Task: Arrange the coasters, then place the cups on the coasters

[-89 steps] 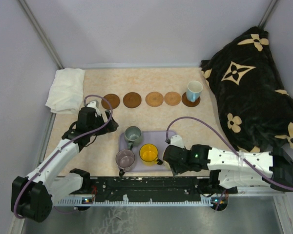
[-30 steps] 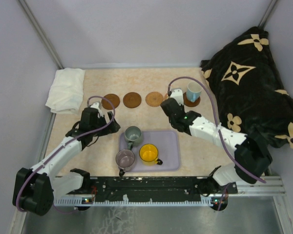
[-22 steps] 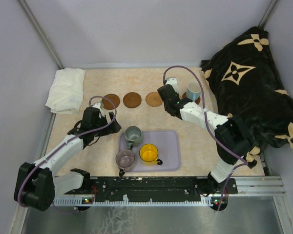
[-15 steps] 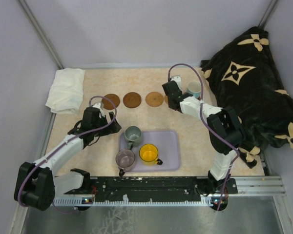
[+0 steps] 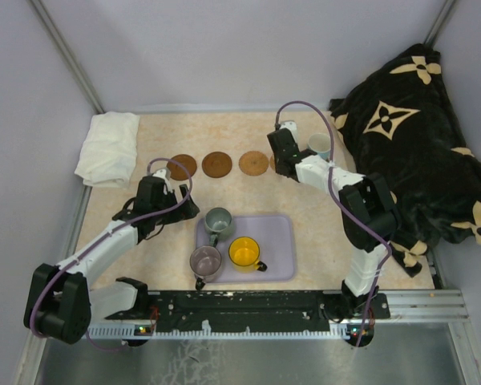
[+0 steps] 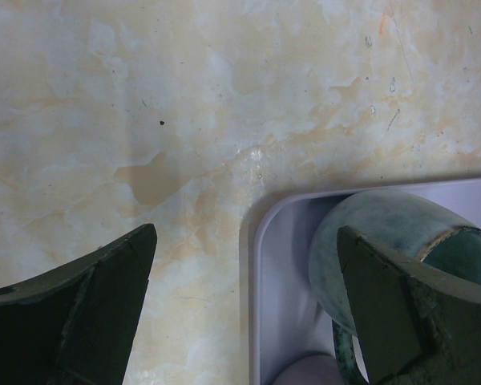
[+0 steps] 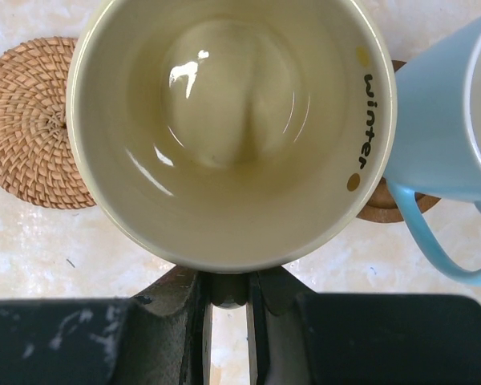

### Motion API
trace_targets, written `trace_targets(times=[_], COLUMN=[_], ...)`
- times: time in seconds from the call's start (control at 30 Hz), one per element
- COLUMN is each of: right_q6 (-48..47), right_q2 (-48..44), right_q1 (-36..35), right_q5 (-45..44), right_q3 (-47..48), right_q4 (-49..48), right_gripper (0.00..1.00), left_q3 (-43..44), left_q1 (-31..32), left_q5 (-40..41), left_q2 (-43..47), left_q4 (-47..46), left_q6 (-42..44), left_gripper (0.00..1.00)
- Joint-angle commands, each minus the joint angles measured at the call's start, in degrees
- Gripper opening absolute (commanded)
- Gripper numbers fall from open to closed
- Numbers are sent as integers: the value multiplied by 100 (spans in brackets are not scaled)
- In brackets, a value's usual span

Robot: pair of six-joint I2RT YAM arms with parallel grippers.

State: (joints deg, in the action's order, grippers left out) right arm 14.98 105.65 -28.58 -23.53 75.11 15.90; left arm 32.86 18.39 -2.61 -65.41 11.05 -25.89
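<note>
The cream cup (image 7: 231,132) is pinched by the right gripper (image 7: 228,301), just left of the light blue cup (image 7: 441,104); the left gripper (image 6: 246,237) is spread wide, well left of that cup.

Counter (image 5: 248,192): beige marbled top, evenly lit. Walls (image 5: 224,48): plain pale lavender panels on three sides, with slanting metal posts (image 5: 64,54) at the far corners. White cloth (image 5: 108,148) lies far left. Black flower-print blanket (image 5: 409,152) is heaped at right. Metal rail (image 5: 248,303) runs along the near edge.
</note>
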Motion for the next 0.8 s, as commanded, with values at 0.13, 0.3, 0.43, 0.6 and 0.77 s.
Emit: trace_targets(times=[0.13,0.3,0.43,0.6,0.77], right_q6=[-48,-48,-48,-48,-35], right_q2=[88,178,229,229,220], right_q1=[113,129,133,142,163], right_q5=[37,84,86,62,49], right_q3=[488,551,561,515,464], right_q4=[-466,-458,-430,-437,-450], right_gripper=[0,0,0,0,0], left_q3=[115,107,106,111,106], left_q1=[24,23,24,24,23], left_q5=[-37,-13,-5,-3,-6], left_q2=[-1,2,-14,-33,-68], left_q4=[-104,-89,-94,-94,-101], left_q6=[56,57,58,62,66], left_gripper=[100,100,100,100,100])
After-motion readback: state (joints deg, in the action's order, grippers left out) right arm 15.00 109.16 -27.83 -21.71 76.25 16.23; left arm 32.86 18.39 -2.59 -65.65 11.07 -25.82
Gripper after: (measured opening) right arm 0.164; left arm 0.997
